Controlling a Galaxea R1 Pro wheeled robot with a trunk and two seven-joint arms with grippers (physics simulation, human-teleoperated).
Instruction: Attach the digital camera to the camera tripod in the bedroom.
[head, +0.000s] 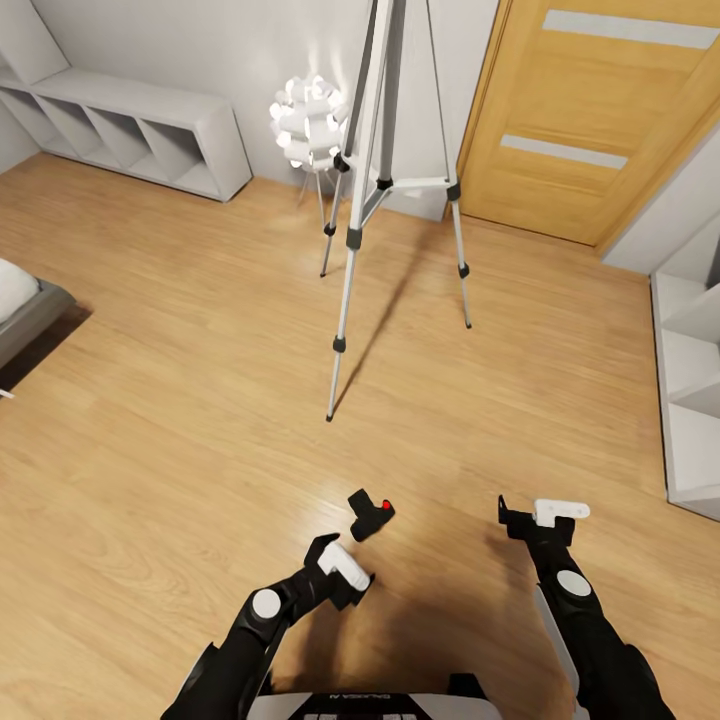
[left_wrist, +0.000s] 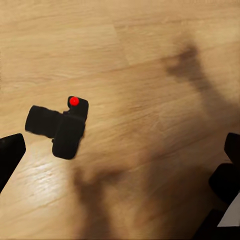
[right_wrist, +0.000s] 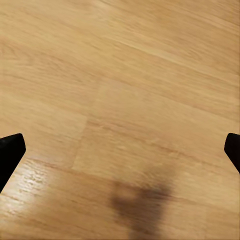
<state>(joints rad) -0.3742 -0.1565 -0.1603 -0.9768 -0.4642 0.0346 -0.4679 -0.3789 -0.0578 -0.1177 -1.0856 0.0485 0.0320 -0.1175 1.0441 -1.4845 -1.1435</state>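
The digital camera (head: 370, 514) is seen lying on the light wood floor (head: 180, 400), its red button visible, just ahead of the left gripper (head: 340, 570). It is held by neither gripper. The left gripper's fingers (left_wrist: 10, 155) are spread wide and released above the floor. The right gripper (head: 540, 515), off to the right, is likewise spread apart and grasps nothing. The camera tripod (head: 385, 190) is stood farther ahead, before a white floor lamp (head: 308, 122) and beside a wooden door (head: 600, 110).
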